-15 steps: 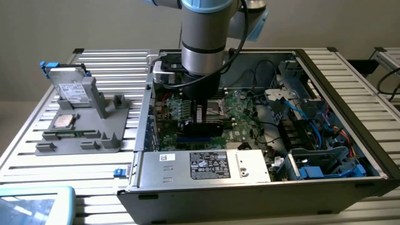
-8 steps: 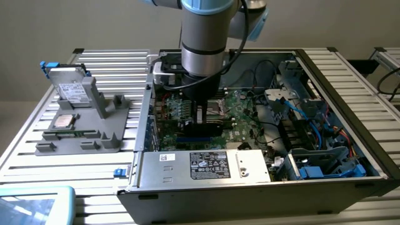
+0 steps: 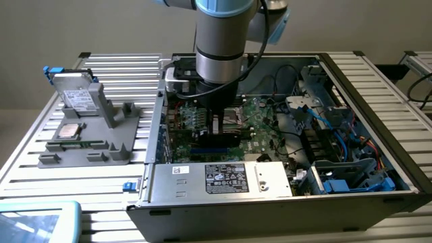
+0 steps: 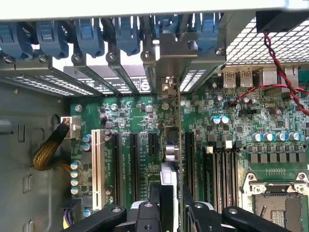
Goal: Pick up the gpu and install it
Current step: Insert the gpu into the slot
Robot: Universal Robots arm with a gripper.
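The gpu (image 3: 226, 138) is a slim black card held upright and low over the green motherboard (image 3: 263, 126) inside the open computer case. My gripper (image 3: 223, 127) reaches straight down from the arm and is shut on the card's top edge. In the wrist view the gpu (image 4: 170, 152) runs edge-on from my gripper (image 4: 170, 195) toward the case's rear wall. Its metal bracket (image 4: 167, 58) stands at the rear slot openings. The card lies in line between the black expansion slots (image 4: 133, 164). I cannot tell whether its lower edge sits in a slot.
A grey holder (image 3: 88, 147) on the slatted table at the exterior view's left carries a silver drive (image 3: 78, 96) and a square chip (image 3: 70, 130). The power supply (image 3: 223, 178), blue cables (image 3: 337, 131), red-black wires (image 4: 282, 87) and the processor socket (image 4: 277, 205) crowd the case.
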